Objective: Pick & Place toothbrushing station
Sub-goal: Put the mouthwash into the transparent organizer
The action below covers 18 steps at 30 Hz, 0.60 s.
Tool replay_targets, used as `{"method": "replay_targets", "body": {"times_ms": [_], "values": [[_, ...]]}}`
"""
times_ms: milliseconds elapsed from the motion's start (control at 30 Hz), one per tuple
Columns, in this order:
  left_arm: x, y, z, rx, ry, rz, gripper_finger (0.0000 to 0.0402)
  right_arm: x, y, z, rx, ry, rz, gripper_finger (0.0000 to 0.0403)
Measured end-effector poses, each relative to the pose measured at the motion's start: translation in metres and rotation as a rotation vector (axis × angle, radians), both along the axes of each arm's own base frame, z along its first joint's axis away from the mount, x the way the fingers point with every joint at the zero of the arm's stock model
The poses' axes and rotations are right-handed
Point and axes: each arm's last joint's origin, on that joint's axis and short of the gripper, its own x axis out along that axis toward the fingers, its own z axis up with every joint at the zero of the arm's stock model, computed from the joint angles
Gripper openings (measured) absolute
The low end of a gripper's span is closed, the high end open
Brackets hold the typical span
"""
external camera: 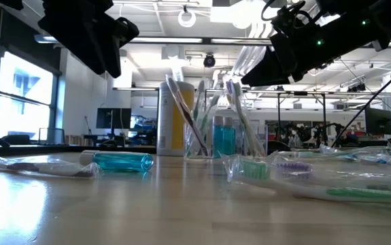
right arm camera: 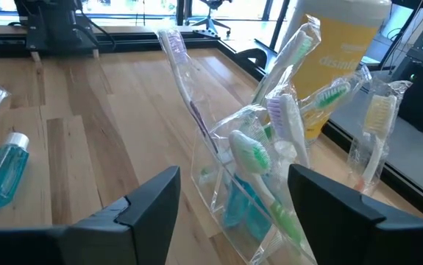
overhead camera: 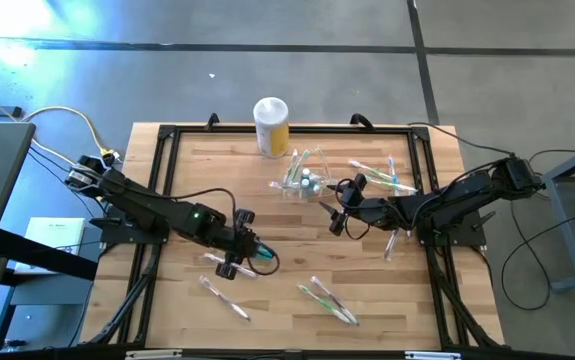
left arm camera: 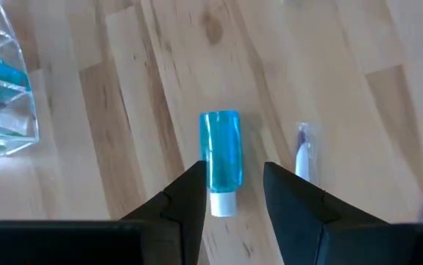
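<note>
The toothbrushing station (overhead camera: 302,180) is a clear plastic holder standing upright on the table's far middle, with several wrapped toothbrushes and blue bottles in it (right arm camera: 251,184). My right gripper (right arm camera: 233,180) is open just to its right, one finger on either side of the view toward it, apart from it (overhead camera: 341,207). A small blue bottle with a white cap (left arm camera: 222,158) lies on its side on the wood (external camera: 120,161). My left gripper (left arm camera: 233,191) hangs open above its cap end, fingers on either side, pointing steeply down (overhead camera: 247,256).
A yellow canister with a white lid (overhead camera: 271,125) stands at the far edge behind the holder. Wrapped toothbrushes lie loose at the near middle (overhead camera: 329,300), near left (overhead camera: 225,298) and far right (overhead camera: 382,175). A black frame (overhead camera: 162,180) rims the table.
</note>
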Motion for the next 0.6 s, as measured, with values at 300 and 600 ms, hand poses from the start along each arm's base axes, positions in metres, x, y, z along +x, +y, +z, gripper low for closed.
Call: {"method": "replay_targets", "body": {"times_ms": [300, 600], "values": [[-0.0015, 0.0003, -0.0018, -0.030, 0.019, 0.044, 0.0130, 0.0000, 0.0000, -0.0001, 0.000, 0.001, 0.001, 0.0245], [-0.0031, 0.0014, -0.0034, -0.050, 0.035, 0.112, 0.0131, 0.0000, 0.0002, -0.0001, 0.007, -0.002, 0.000, 0.0245]]}}
